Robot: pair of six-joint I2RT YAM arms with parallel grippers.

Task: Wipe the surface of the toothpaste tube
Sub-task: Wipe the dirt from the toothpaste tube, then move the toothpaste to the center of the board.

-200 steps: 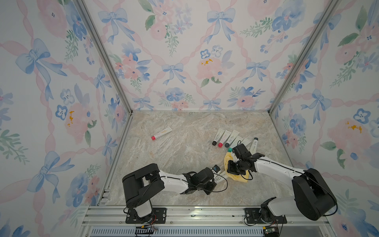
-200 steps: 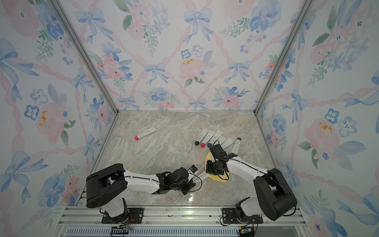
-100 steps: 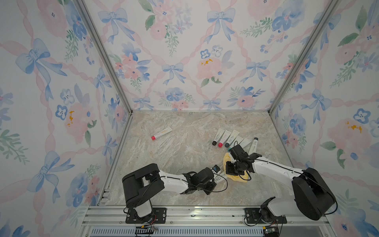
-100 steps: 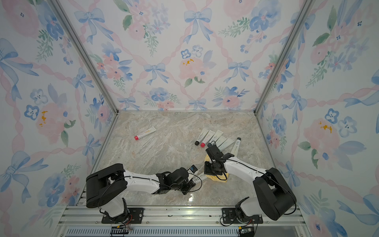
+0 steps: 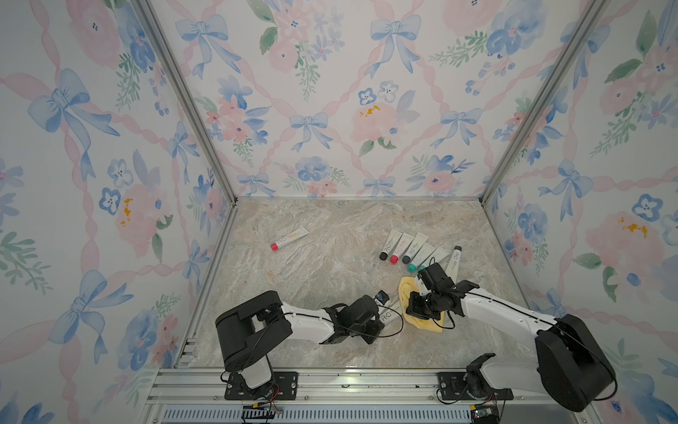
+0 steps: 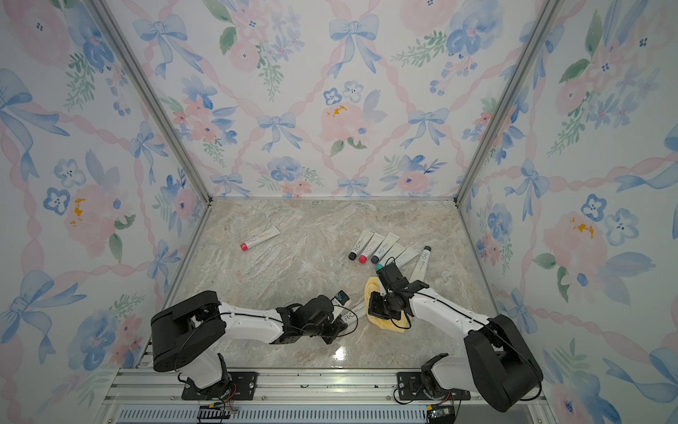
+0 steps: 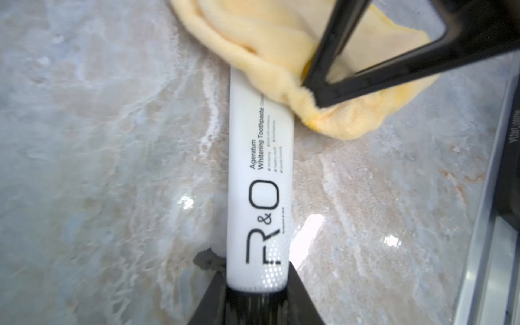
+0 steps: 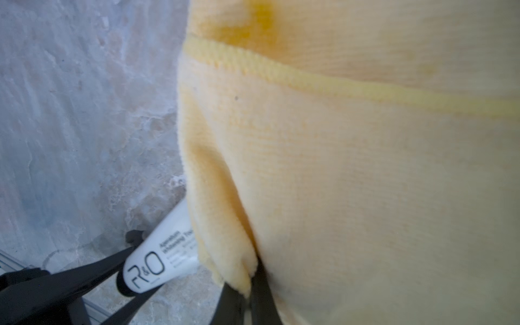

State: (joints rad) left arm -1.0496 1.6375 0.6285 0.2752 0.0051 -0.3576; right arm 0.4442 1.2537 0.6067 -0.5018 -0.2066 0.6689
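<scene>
A white "R&O" toothpaste tube (image 7: 259, 168) lies low over the marble near the front, also seen in both top views (image 5: 388, 316) (image 6: 350, 315). My left gripper (image 7: 257, 292) (image 5: 378, 320) is shut on its near end. A yellow cloth (image 8: 337, 168) (image 5: 404, 290) (image 6: 371, 287) drapes over the tube's far end. My right gripper (image 8: 249, 298) (image 5: 411, 312) is shut on a fold of that cloth, and one of its black fingers (image 7: 323, 92) presses the cloth (image 7: 267, 50) beside the tube. The tube (image 8: 157, 253) sticks out from under the cloth. Its far end is hidden.
Several more tubes (image 5: 407, 249) lie in a row at the back right, with one dark-capped tube (image 5: 454, 258) beside them. A red-capped tube (image 5: 290, 238) lies alone at the back left. The aluminium rail (image 5: 330, 381) runs along the front edge.
The right gripper has shifted the cloth a little over the tube's far end, first back and then toward the front. The left gripper and the tube have moved slightly to the back left.
</scene>
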